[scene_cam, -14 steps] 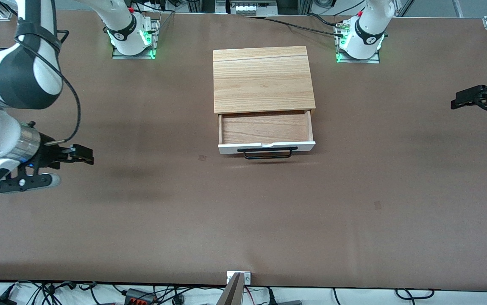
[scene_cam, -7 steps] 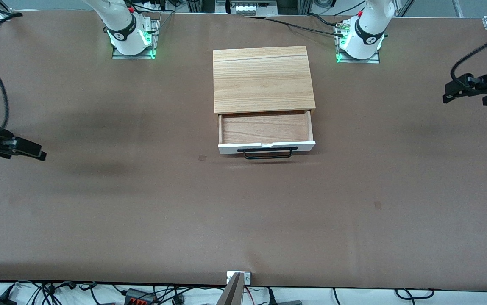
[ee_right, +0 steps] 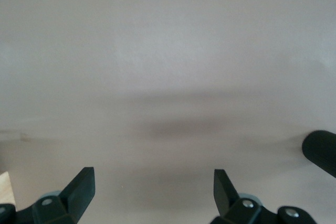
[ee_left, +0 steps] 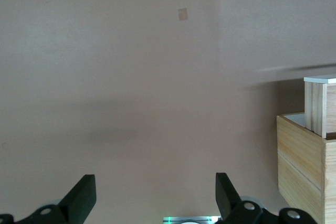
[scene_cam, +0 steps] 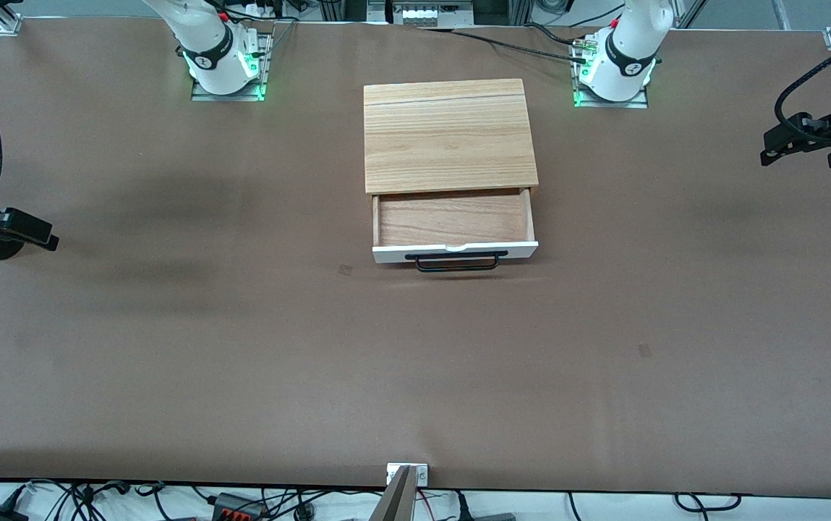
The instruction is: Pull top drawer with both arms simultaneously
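The top drawer (scene_cam: pixel 453 217) stands pulled out of the light wood cabinet (scene_cam: pixel 450 134), its white front and black bar handle (scene_cam: pixel 456 260) toward the front camera. It looks empty inside. My left gripper (scene_cam: pixel 772 148) is open and empty over the table at the left arm's end, well apart from the drawer. In the left wrist view its gripper (ee_left: pixel 155 198) is open over bare table, with the drawer's side (ee_left: pixel 319 103) at the edge. My right gripper (scene_cam: pixel 46 239) is open and empty over the right arm's end of the table; the right wrist view shows the gripper (ee_right: pixel 152 187) over bare table.
The brown table (scene_cam: pixel 415 376) carries only the cabinet. The arm bases (scene_cam: pixel 223 65) (scene_cam: pixel 614 69) stand beside the cabinet's back. A rounded black part (ee_right: pixel 321 151) shows at the edge of the right wrist view.
The right arm has swung outward from the drawer toward its table end; it has gone mostly out of view. The drawer has not moved.
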